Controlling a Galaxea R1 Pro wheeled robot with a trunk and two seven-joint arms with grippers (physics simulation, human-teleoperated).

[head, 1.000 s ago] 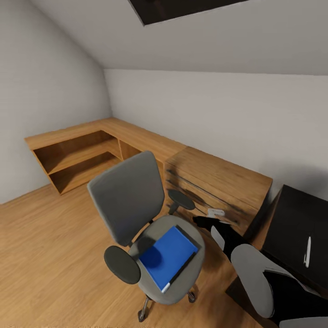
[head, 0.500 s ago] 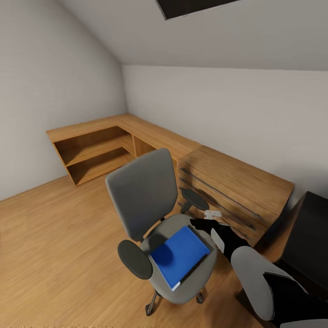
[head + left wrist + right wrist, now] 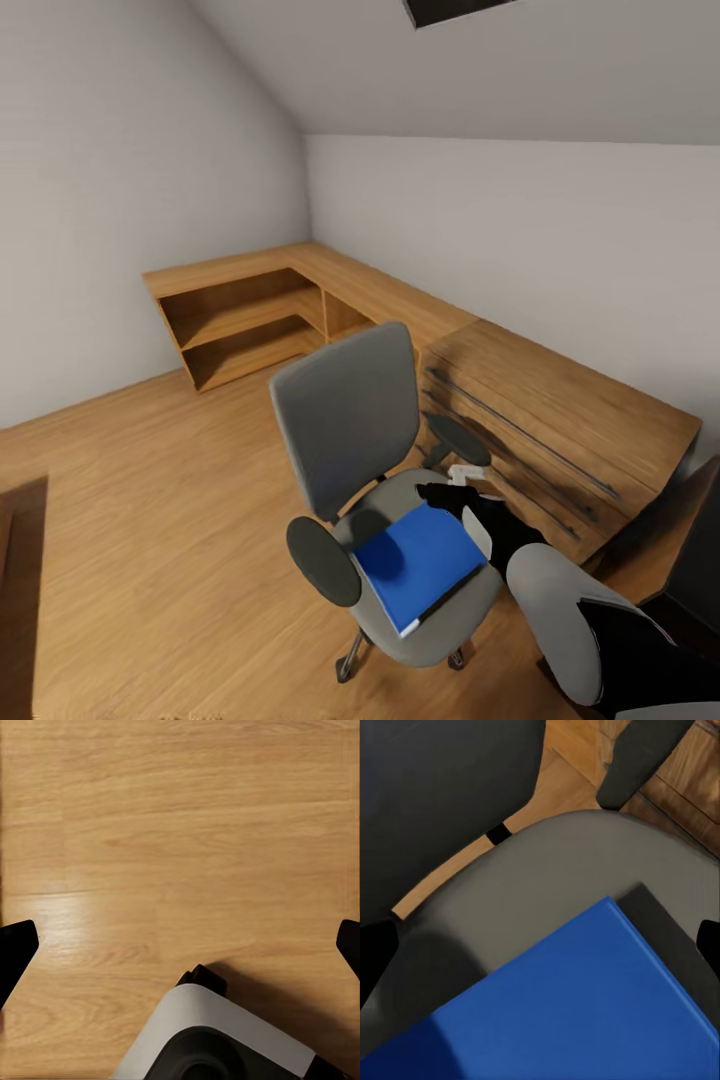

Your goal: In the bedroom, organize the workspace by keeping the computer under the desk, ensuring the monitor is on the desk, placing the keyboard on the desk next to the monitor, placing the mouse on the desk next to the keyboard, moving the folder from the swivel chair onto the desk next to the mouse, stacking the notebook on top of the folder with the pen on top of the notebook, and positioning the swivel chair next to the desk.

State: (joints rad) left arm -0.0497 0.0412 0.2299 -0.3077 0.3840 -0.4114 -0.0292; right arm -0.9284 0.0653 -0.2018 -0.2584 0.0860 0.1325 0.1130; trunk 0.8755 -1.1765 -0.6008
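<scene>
Right gripper (image 3: 540,937) hovering over the folder (image 3: 420,565), fingers spread wide with nothing between them, presumably lined up for a grab off the swivel chair (image 3: 385,470) seat. Left gripper (image 3: 180,945) also spread apart, empty, just pointed at bare floor (image 3: 180,817). Probably awkward with the chair back and armrest crowding the folder, and the wooden dresser (image 3: 560,440) right beside.

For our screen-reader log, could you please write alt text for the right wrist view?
A bright blue folder lies flat on the swivel chair's grey seat, casting a dark shadow. The open right gripper hovers just above it.
</scene>
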